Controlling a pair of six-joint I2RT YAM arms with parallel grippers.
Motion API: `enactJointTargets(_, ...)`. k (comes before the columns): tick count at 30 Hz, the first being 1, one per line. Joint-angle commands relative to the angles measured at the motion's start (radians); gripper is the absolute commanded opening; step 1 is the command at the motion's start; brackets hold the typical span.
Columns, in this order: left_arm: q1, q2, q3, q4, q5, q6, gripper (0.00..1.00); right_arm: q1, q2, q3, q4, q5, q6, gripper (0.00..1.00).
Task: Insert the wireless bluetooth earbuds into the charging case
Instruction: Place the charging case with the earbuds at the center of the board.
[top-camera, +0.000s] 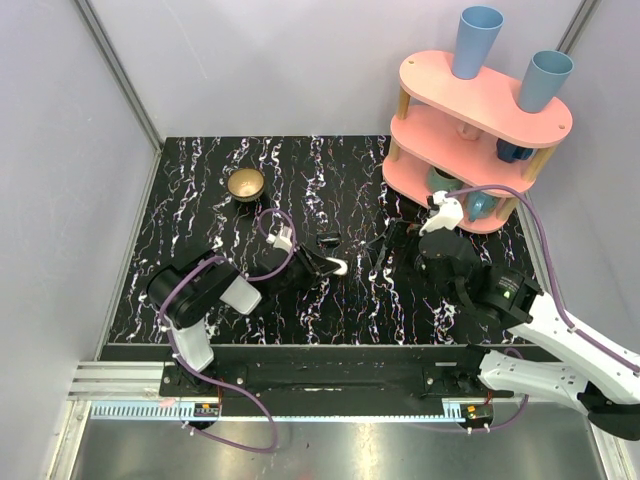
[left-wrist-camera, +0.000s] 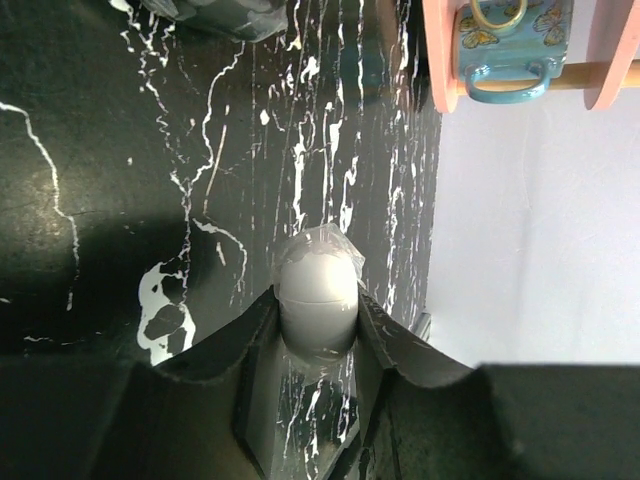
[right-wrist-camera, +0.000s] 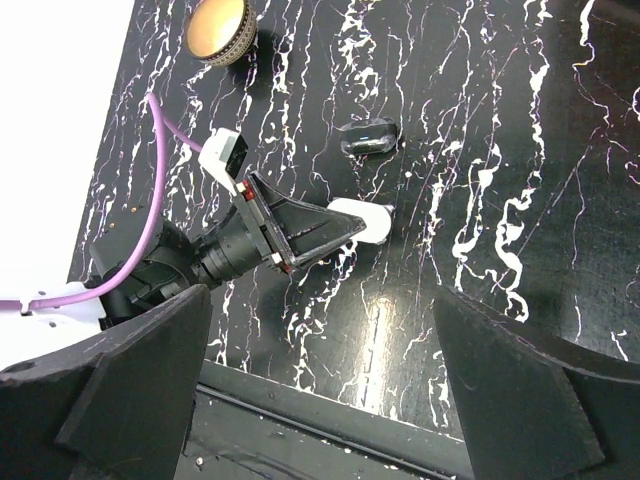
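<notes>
Roughly mid-table, the left gripper (top-camera: 328, 266) pinches the white charging case (left-wrist-camera: 316, 295) between its fingertips, low over the black marbled table (top-camera: 200, 205). Whether the case touches the table cannot be told. A small black block (right-wrist-camera: 369, 136) lies just beyond the case, and a brass bowl (top-camera: 245, 184) sits well apart at the rear left. The right gripper (right-wrist-camera: 320, 300) hangs nearby, fingers spread wide, with the pink shelf (top-camera: 470, 100) behind it.

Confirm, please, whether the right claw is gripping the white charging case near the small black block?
Not the right: the left claw grips the charging case, as the left wrist view shows; the small black block is near it.
</notes>
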Motion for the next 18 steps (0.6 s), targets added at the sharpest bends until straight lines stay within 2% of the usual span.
enactJointTargets(1, -0.005, 0.005, 0.015, 0.131, -0.025, -0.042, 0.06, 0.005, -0.020, -0.003, -0.006, 0.050, -0.005, 1.00)
enactJointTargets(9, -0.008, 0.091, 0.032, 0.160, -0.001, -0.074, 0.14, 0.005, -0.023, -0.013, -0.005, 0.056, -0.024, 1.00)
enactJointTargets(18, -0.011, 0.032, 0.058, -0.032, 0.008, -0.027, 0.26, 0.005, -0.035, -0.020, -0.003, 0.055, -0.024, 0.99)
